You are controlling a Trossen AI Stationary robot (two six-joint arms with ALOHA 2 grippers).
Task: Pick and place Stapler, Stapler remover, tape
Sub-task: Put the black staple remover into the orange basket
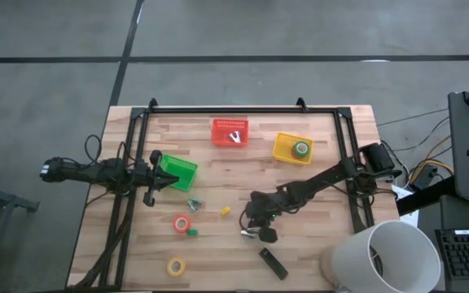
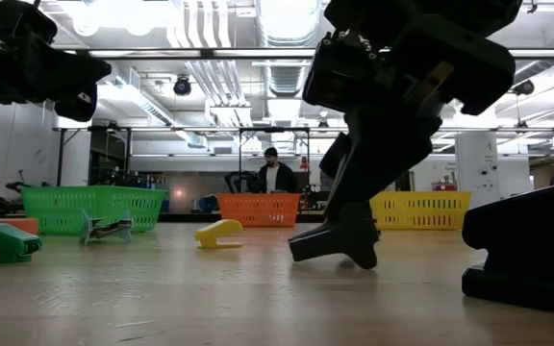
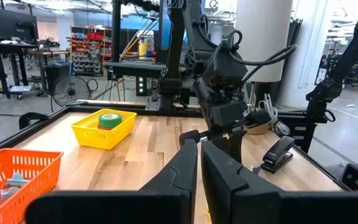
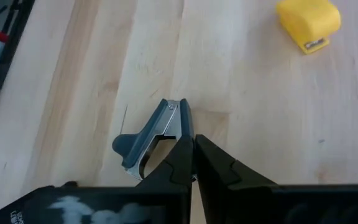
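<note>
Stapler [image 1: 273, 263]: we see the black bar lying flat near the table's front edge, just in front of the right end effector and apart from it.
Yellow tape [image 1: 176, 266]: we find this roll flat near the front edge too, well to the left of the stapler.
Right end effector [image 1: 256, 231]: we see it low over the wood right of the middle; in the right wrist view its fingers [image 4: 180, 155] are drawn together at the tips, with a grey and metal staple remover [image 4: 149, 138] lying on the boards right at those tips. We cannot tell whether the fingers pinch it or only touch it.
Red tape [image 1: 181, 223]: we see it flat left of the middle, with a small green staple remover [image 1: 192, 231] just beside it.
Yellow staple remover [image 1: 225, 211]: we place it on bare wood between the red tape and the right end effector.
Left end effector [image 1: 150, 192]: we see it at the left side beside the green basket [image 1: 177, 171], fingers [image 3: 182, 171] close together with a thin gap and nothing between them.
Table [image 1: 218, 252]: pale wood planks with a black frame along its edges.
Yellow basket [image 1: 291, 148]: we see it toward the back right, holding a green tape [image 1: 301, 149].
Red basket [image 1: 230, 132]: we see it at the back middle, with a small object inside that we cannot make out.
</note>
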